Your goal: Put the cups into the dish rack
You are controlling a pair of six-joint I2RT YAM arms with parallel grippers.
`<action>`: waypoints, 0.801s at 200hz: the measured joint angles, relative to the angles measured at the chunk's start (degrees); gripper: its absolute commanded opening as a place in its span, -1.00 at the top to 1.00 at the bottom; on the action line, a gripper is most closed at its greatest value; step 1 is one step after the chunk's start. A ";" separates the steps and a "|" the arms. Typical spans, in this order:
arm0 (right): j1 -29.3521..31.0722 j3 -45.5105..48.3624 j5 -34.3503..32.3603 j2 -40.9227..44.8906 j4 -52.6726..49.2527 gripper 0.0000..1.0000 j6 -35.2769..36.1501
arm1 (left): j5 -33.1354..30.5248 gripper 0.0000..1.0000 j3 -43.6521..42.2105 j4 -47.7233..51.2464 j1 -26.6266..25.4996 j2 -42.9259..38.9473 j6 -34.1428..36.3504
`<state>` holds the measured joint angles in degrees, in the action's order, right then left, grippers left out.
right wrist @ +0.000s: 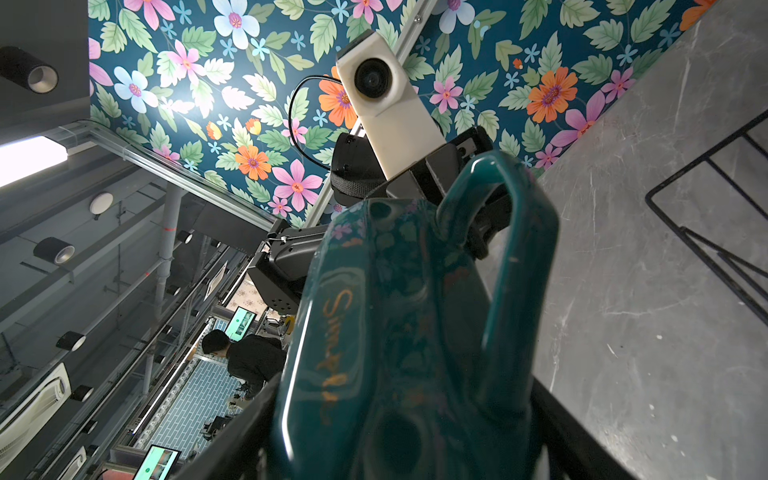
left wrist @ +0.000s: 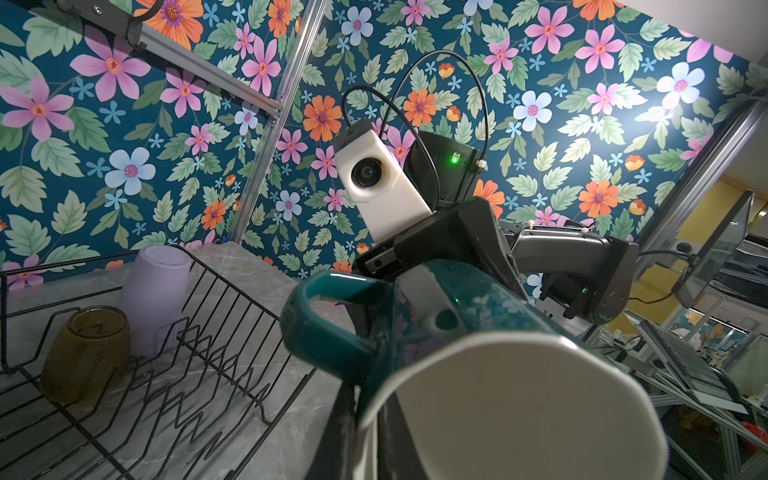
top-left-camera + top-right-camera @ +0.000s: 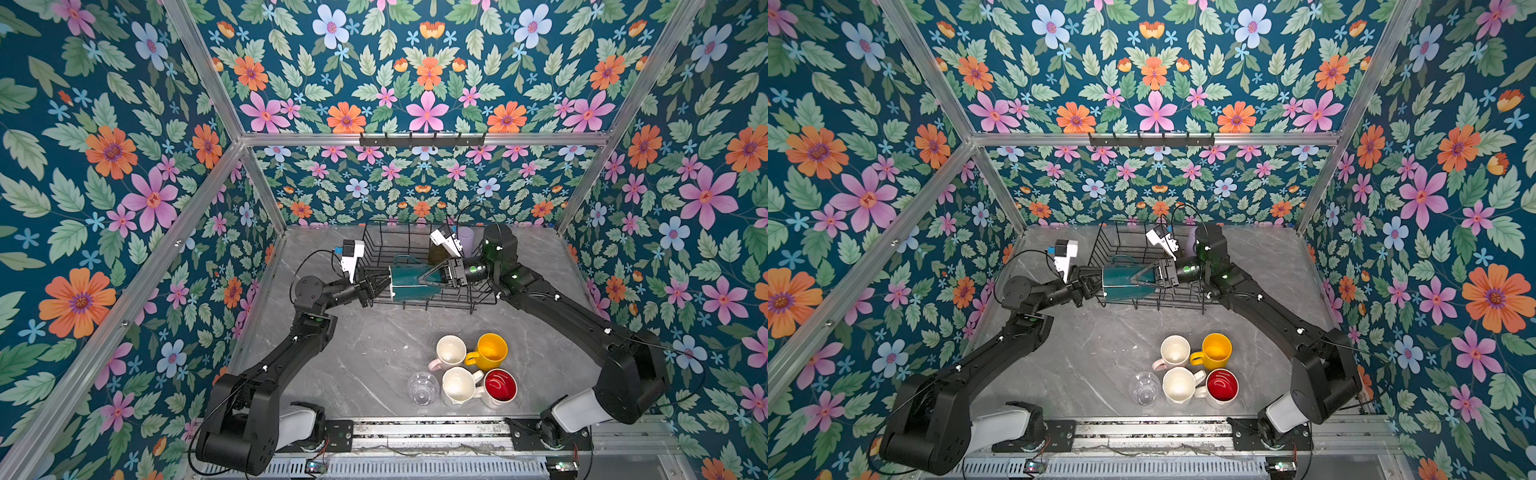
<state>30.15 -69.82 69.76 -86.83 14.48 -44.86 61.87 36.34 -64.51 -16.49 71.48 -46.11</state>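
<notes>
Our left end effector (image 3: 388,286) pinched the dark teal ceramic mug's (image 3: 405,277) rim while our wide-spread right end effector (image 3: 422,284) clasped its body.

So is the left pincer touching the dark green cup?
Touching. The left wrist view shows the left pincer shut on the rim of the teal mug, with one finger outside the wall and one inside.

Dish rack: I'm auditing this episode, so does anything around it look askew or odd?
Only the dark teal mug: it is held sideways over the dish rack, rim pinched by the left end effector, the right end effector straddling its base. Nothing spilled or broken.
</notes>
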 measured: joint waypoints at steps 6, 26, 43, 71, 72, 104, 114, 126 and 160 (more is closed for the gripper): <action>0.04 0.02 -0.04 0.00 -0.04 -0.63 0.00 | 0.07 1.00 0.00 -0.17 0.02 0.13 -0.02; 0.33 0.09 -0.61 0.09 -0.48 -0.67 0.02 | 0.15 1.00 0.00 -0.68 0.02 0.50 -0.22; 0.66 0.15 -1.18 0.11 -0.90 -0.79 0.04 | 0.35 1.00 0.00 -1.29 0.00 0.81 -0.50; 1.29 0.26 -2.14 0.11 -1.14 -0.80 0.02 | 0.74 1.00 0.02 -2.27 -0.20 1.14 -0.96; 1.29 0.26 -2.14 0.11 -1.14 -0.80 0.02 | 0.74 1.00 0.02 -2.29 -0.20 1.14 -1.01; 1.40 0.50 -2.27 0.11 -0.79 -0.70 -0.02 | 0.85 1.00 0.02 -2.73 -0.20 1.38 -1.55; 1.42 0.59 -2.21 0.11 -0.28 -0.64 -0.20 | 1.01 1.00 0.02 -2.80 -0.20 1.44 -1.77; 1.44 0.66 -2.21 0.11 0.48 -0.50 -0.22 | 1.03 1.00 0.02 -2.84 -0.20 1.62 -1.92; 1.40 0.87 -2.23 0.11 1.64 0.07 -1.20 | 1.38 1.00 0.02 -3.10 -0.17 2.12 -2.40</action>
<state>31.55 -68.95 67.53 -86.72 16.12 -46.06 63.24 36.36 -67.61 -16.67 73.60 -48.51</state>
